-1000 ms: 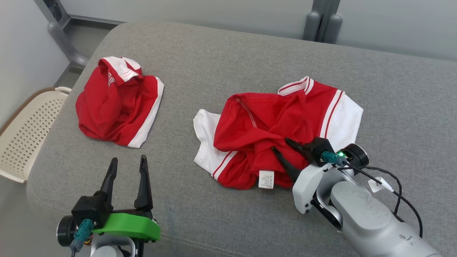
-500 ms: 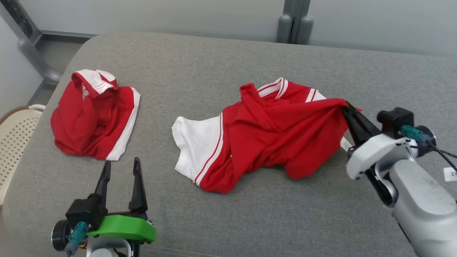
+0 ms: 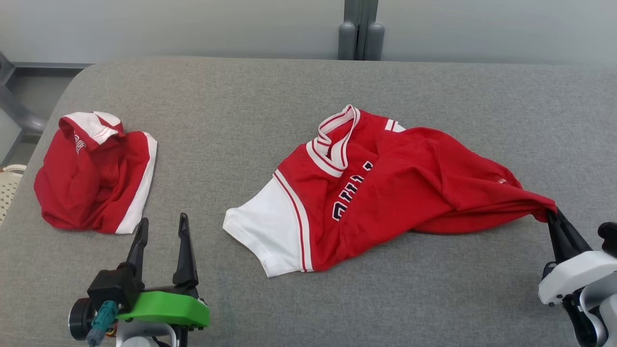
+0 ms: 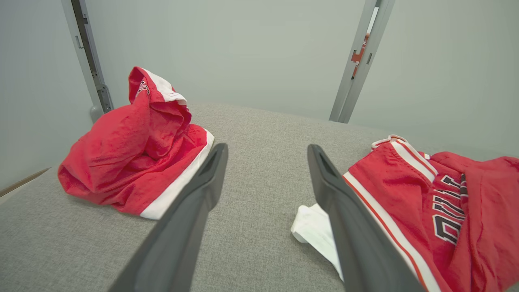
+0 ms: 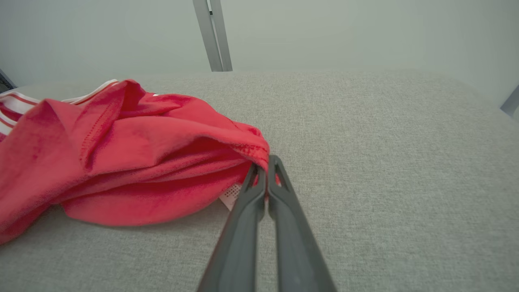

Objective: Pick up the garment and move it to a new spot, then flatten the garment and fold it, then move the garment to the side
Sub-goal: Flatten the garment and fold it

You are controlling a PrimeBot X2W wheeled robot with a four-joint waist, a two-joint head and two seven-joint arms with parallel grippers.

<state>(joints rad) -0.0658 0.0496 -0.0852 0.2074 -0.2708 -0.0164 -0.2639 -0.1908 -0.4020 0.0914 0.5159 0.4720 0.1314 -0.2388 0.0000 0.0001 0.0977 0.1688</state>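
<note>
Head view: the right pincer [image 3: 552,214], clamped shut on the hem of the garment [image 3: 385,193], has dragged it open toward the right edge of the grey cushion [image 3: 241,96], so the lettering now shows. Left wrist view: the left pincer [image 4: 267,148] gapes wide, empty. Right wrist view: hem pinched tight; flattening can likely follow.

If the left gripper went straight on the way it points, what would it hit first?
Probably nothing soon: the left gripper points along bare grey cushion between the crumpled garment and the jersey. Its outer finger might graze the crumpled garment's white edge; depth is unclear.
</note>
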